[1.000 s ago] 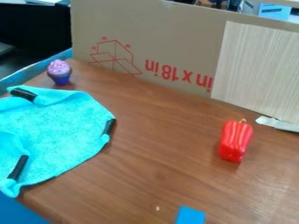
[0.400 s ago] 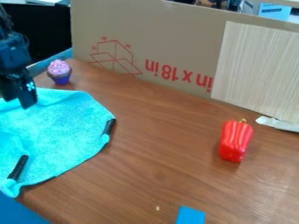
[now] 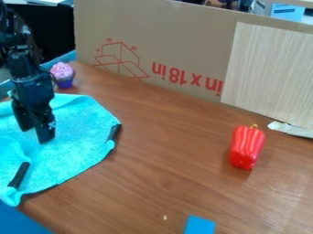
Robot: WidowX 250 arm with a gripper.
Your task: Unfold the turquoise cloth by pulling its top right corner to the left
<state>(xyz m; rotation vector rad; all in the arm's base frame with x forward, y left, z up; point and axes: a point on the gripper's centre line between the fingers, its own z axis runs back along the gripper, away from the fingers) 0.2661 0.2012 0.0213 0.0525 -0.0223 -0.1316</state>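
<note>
Two fingers (image 3: 35,135) down over the left part of the turquoise cloth (image 3: 79,148), pointing at it, standing apart with a gap between them. Nothing clamped that I can see; can't tell if the tips touch the fabric. Change: a second ago no arm in sight; then it came in at the upper left, and since that the gripper has moved right and lower, from the cloth's far left part to further in over it. Upshot: the cloth is now the nearest thing to the gripper and is not gripped. Cloth lies spread on the left of the counter (image 3: 165,160), black strip (image 3: 114,132) at its right edge, another black strip (image 3: 19,175) at the near left. Toy cupcake (image 3: 63,75) upright just beyond the cloth, close to the arm (image 3: 27,68). Red pepper (image 3: 247,147) well apart, right side. Blue piece (image 3: 199,225) at the near edge of view. Cardboard (image 3: 183,41) stands behind. Pepper, cupcake, blue piece: unmoved.
</note>
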